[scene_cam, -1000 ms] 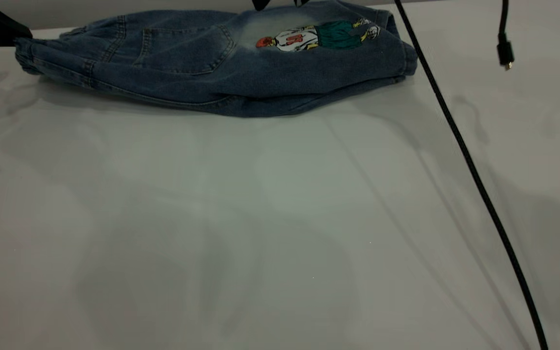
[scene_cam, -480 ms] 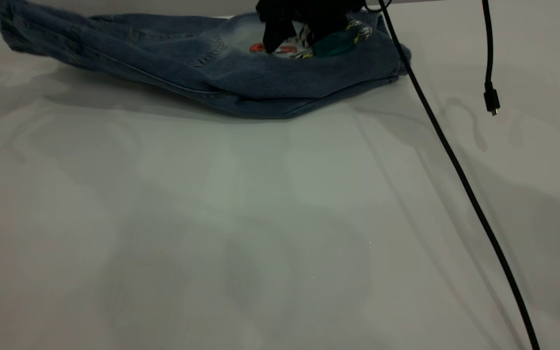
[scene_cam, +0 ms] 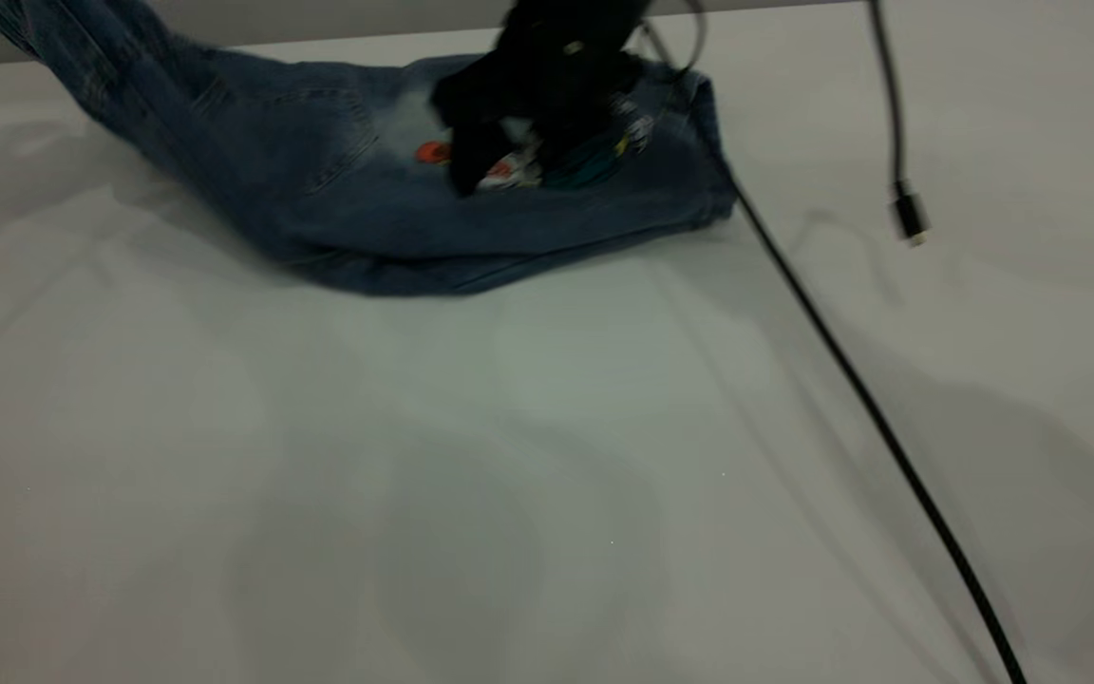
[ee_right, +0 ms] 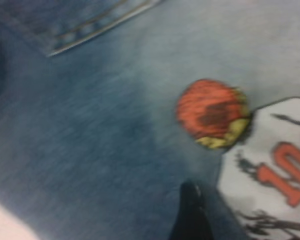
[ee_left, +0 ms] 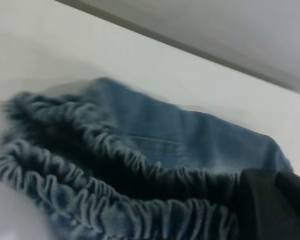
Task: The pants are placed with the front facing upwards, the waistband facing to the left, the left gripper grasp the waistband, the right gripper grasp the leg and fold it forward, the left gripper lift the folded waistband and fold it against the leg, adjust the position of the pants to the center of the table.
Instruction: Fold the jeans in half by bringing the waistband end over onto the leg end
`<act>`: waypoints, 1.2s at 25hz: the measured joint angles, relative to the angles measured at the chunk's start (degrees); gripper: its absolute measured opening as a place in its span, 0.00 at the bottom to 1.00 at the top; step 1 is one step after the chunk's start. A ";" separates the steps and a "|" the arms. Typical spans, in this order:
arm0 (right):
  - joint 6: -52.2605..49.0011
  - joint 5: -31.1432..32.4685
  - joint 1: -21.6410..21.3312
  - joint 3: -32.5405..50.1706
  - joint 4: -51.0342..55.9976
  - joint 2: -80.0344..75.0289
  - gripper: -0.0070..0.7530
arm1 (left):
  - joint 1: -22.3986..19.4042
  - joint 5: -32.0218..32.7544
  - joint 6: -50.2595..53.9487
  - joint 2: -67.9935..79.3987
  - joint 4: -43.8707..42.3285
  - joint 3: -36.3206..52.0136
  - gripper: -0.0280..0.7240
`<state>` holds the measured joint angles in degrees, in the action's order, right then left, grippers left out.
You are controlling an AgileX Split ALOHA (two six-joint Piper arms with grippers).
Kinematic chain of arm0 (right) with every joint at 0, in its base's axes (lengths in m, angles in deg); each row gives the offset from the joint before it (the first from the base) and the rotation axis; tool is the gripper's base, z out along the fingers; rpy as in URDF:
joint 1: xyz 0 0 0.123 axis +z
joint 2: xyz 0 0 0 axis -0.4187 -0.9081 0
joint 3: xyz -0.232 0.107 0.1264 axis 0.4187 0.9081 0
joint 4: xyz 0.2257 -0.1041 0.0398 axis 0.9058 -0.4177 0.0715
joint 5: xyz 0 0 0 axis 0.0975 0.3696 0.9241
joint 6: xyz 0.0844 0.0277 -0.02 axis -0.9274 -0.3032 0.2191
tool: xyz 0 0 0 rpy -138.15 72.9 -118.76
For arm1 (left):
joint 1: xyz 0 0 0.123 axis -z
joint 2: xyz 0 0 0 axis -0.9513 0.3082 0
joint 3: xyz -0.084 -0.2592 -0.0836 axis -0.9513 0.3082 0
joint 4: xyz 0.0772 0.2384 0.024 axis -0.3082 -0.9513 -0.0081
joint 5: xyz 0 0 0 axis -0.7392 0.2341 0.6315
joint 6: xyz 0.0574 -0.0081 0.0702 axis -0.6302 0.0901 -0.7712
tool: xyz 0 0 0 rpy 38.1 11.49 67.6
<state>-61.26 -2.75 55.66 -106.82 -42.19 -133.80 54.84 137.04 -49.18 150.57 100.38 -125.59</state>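
Pants (scene_cam: pixel 395 228) lying folded lengthwise at the far side of the tabletop (scene_cam: pixel 509 456), waistband (ee_left: pixel 115 210) end raised off the surface at the left. Left gripper (ee_left: pixel 275 205): fingers closed on the gathered waistband. Right gripper (scene_cam: pixel 509 142): lowered onto the cartoon print (ee_right: pixel 270 165) on the leg; whether its fingers are apart or together cannot be told. A black cable (scene_cam: pixel 851 380) trails across the tabletop.
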 joint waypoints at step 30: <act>-10.94 14.84 -3.54 -13.93 -25.70 -3.29 0.61 | 16.64 16.62 -0.38 -0.24 -0.20 -12.43 0.12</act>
<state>-72.21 12.09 52.12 -120.75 -67.89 -137.09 71.48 153.65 -49.56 150.33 100.18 -138.02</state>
